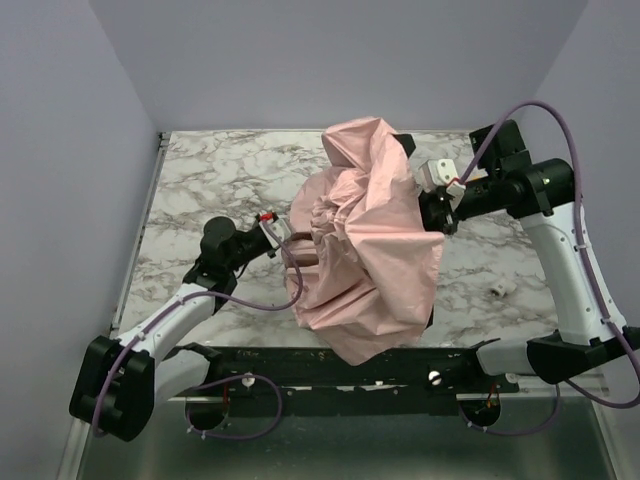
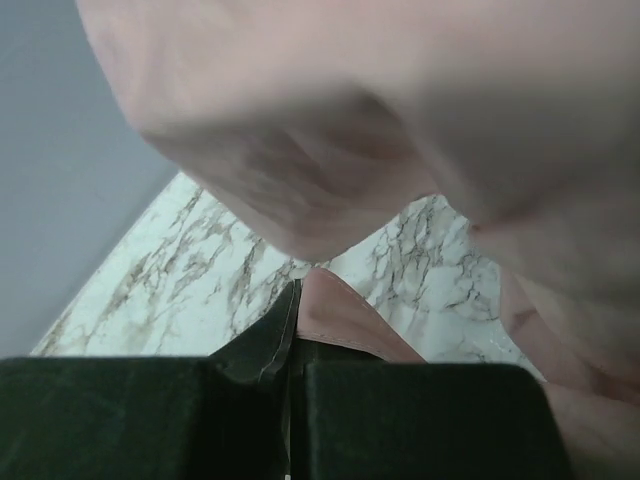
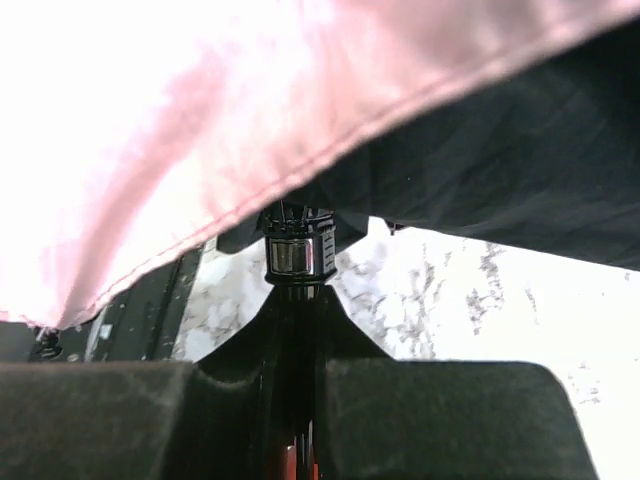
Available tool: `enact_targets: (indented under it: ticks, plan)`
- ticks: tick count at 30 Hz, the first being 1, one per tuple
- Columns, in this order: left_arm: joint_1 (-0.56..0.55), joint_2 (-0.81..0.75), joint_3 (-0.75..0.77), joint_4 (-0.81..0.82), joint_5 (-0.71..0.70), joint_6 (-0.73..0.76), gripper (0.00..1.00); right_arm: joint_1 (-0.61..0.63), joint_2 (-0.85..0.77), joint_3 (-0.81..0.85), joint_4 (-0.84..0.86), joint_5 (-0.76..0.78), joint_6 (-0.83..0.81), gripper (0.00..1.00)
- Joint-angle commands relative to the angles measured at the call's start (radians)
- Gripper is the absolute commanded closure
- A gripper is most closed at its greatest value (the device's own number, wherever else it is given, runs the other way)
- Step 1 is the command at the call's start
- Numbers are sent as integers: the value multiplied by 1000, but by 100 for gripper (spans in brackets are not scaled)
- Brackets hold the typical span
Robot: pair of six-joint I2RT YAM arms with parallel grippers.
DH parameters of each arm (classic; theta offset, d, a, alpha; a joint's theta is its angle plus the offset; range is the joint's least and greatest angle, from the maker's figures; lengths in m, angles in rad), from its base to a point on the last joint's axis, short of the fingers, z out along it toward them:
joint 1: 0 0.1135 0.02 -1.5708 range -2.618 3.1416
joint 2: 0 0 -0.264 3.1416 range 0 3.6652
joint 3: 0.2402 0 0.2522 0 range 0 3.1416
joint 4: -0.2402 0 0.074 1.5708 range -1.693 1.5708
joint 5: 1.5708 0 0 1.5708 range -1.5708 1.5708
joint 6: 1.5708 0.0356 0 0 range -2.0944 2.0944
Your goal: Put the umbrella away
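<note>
The umbrella (image 1: 365, 230) is held up bunched above the desk (image 1: 210, 180), its shaft running left to right between the arms. The left fingers (image 2: 150, 420) pinch narrow on its pink end, and the right fingers (image 3: 450, 420) clamp the dark shaft tip.

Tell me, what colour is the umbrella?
The umbrella is pale pink; the top external view shows it best.

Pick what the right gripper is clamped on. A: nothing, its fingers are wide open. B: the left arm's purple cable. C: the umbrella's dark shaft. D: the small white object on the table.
C: the right wrist view shows the right gripper shut around the dark shaft of the umbrella.
</note>
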State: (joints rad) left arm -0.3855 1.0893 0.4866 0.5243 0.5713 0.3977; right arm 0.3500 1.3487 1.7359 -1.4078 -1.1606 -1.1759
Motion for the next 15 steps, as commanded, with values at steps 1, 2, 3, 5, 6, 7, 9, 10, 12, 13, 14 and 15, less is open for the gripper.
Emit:
enact_targets:
  ticks: [1, 2, 3, 5, 6, 7, 9, 10, 12, 13, 14, 15]
  plan:
    - [8, -59, 12, -39, -6, 41, 100, -10, 13, 129, -11, -93, 32, 100]
    - [8, -71, 5, -32, -5, 30, 100, -9, 13, 151, -11, -82, 43, 100]
    - [9, -89, -3, -25, -9, 17, 100, -11, 15, 177, -6, -70, 58, 100]
    - [9, -133, -24, -3, -10, -16, 100, -15, 16, 217, 50, -19, 155, 100]
    - [9, -155, -35, 10, -7, -33, 100, -19, 12, 224, 88, 11, 209, 100]
    - [7, -179, -42, 12, -4, -45, 100, -25, 2, 223, 126, 32, 252, 100]
    - [6, -208, -54, -1, 4, -53, 100, -35, -24, 208, 211, 53, 322, 100]
    - [5, -214, -61, 0, 7, -54, 100, -38, -31, 205, 245, 52, 345, 100]
    - [4, -207, -66, -2, 9, -54, 100, -42, -24, 231, 293, 56, 413, 100]
    - [3, -204, -64, -5, 10, -55, 100, -47, -14, 264, 294, 54, 425, 100]
    - [4, -200, -65, 0, 11, -56, 100, -52, -3, 291, 291, 48, 432, 100]
    - [4, -198, -65, 6, 12, -56, 100, -54, 7, 322, 289, 44, 442, 100]
